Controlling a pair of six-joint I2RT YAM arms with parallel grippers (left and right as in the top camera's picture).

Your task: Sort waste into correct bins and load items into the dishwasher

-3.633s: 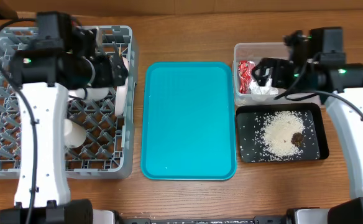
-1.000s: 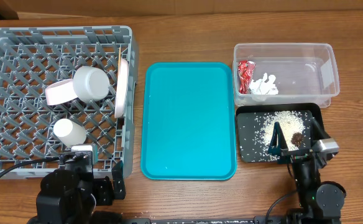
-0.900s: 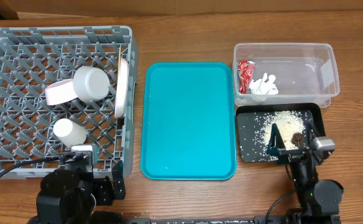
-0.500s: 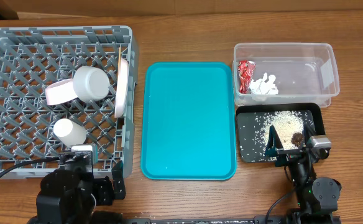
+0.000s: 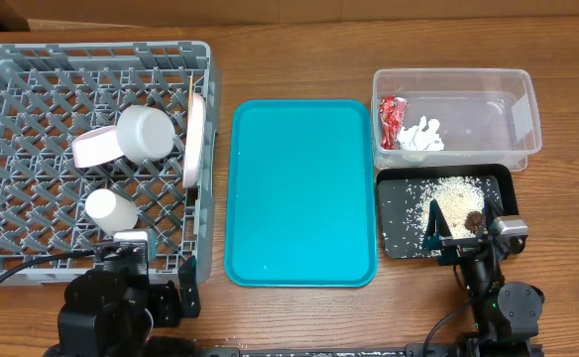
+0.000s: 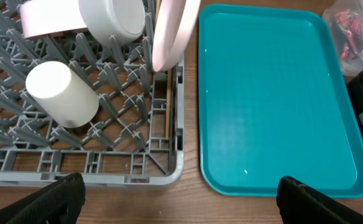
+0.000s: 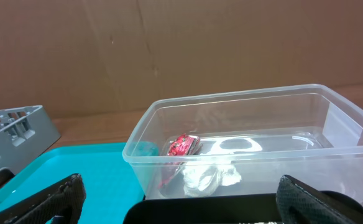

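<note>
The grey dish rack (image 5: 12,89) holds the white plate (image 5: 195,139) on edge, the pink bowl (image 5: 91,151), the white bowl (image 5: 146,132) and the white cup (image 5: 111,209). The chopsticks (image 6: 166,106) lie along the rack's right wall. The clear tub (image 5: 508,99) holds the red-and-white wrapper (image 5: 390,117) and the tissue (image 5: 420,139). The black tray (image 5: 394,213) holds the rice (image 5: 453,203) and the brown lump (image 5: 475,219). My left gripper (image 5: 161,273) is open and empty by the rack's front right corner. My right gripper (image 5: 463,236) is open and empty over the black tray's front edge.
The large teal tray (image 5: 302,188) lies between the rack and the bins. Both arms are folded at the table's front edge. A cardboard wall (image 7: 169,50) stands behind the table.
Both arms have drawn back from the rack and the tub to the front edge. Over the last second the right gripper shifted only slightly.
</note>
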